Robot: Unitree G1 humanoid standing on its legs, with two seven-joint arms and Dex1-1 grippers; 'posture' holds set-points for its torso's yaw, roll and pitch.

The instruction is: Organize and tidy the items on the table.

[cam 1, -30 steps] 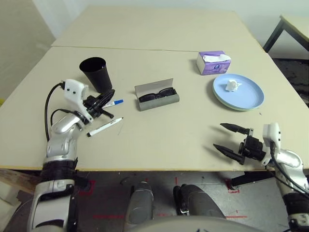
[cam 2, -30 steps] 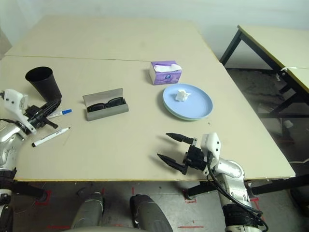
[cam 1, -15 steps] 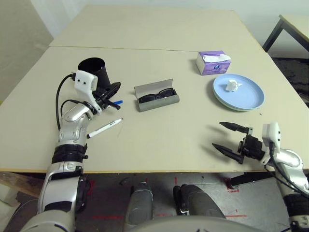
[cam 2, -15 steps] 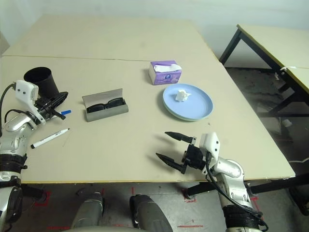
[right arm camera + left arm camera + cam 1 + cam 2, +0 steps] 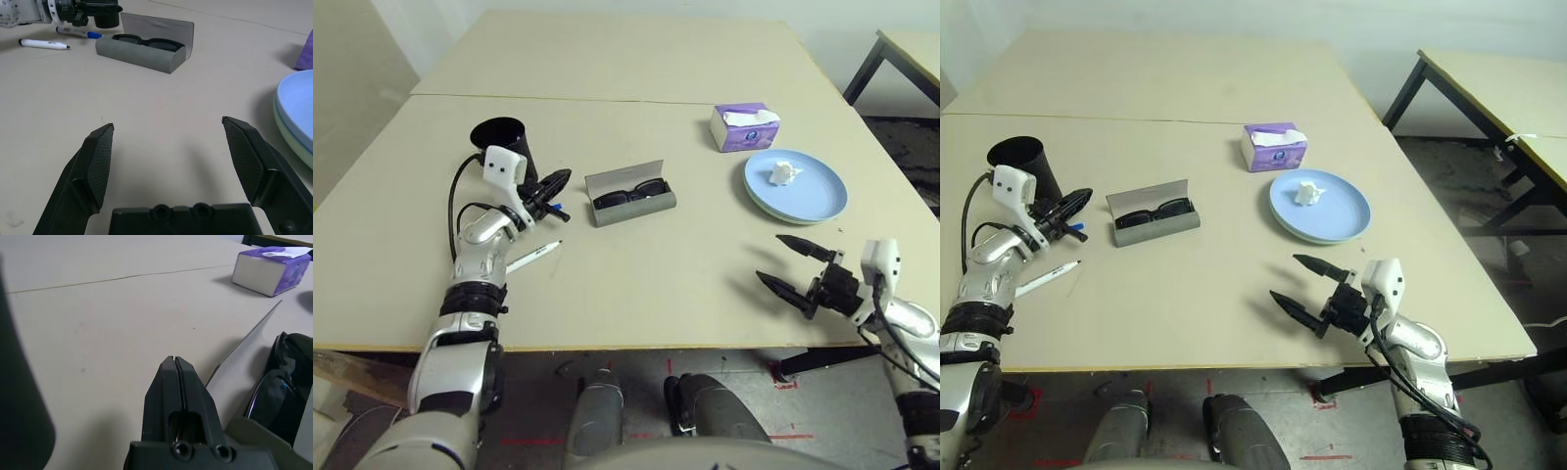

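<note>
My left gripper [image 5: 564, 176] is shut and holds nothing, hovering between the black cup [image 5: 501, 143] and the open grey glasses case [image 5: 632, 203]. Black sunglasses [image 5: 628, 192] lie inside the case. Just under that gripper rests the blue-capped marker [image 5: 78, 33], and the black-capped marker [image 5: 533, 257] lies nearer to me on the table [image 5: 646, 274]. At the right, a crumpled tissue [image 5: 786, 173] sits on a light-blue plate [image 5: 813, 191] stacked on a green one. My right gripper [image 5: 769, 258] stands wide open near the front edge, with nothing between its fingers [image 5: 100, 152].
A purple tissue box [image 5: 745, 126] stands behind the plates. A thin seam [image 5: 607, 99] crosses the tabletop further back. A dark-legged second table [image 5: 1489, 88] stands off to the right.
My left gripper has moved from beside the markers and swung towards the glasses case, still shut. The right gripper has shifted slightly right and forward, still open.
</note>
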